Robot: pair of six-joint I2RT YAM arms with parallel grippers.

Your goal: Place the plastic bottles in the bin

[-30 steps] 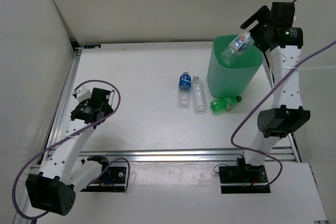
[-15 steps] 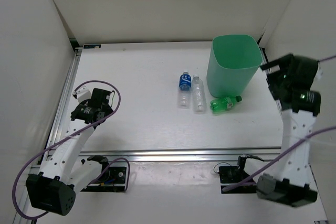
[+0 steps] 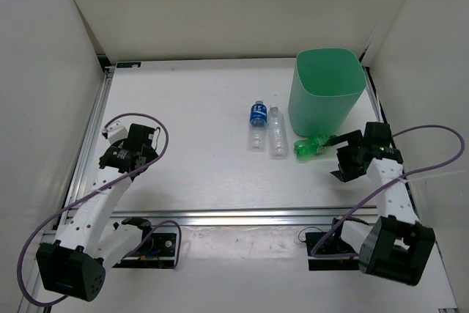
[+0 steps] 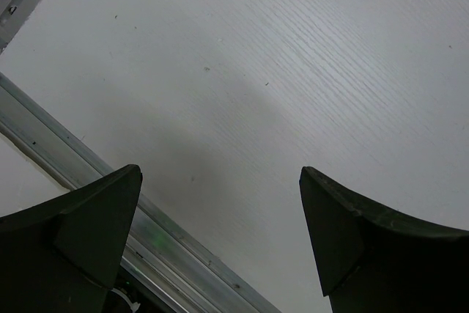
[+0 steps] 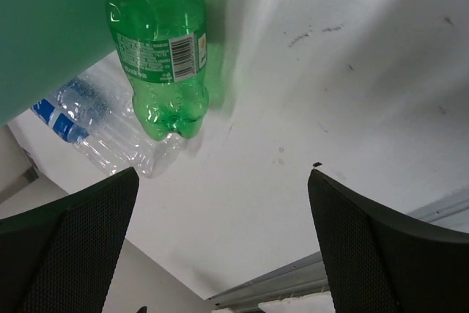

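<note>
Right wrist view: green bottle (image 5: pixel 157 56) beyond wide-open, empty fingers (image 5: pixel 66 254), apparently beside the bin (image 5: pixel 44 27)

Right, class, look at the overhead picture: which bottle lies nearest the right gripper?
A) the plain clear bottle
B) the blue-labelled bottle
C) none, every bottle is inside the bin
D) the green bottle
D: the green bottle lies at the foot of the bin, just ahead of the open right gripper, while the plain clear bottle and the blue-labelled bottle lie farther to the left.
</note>
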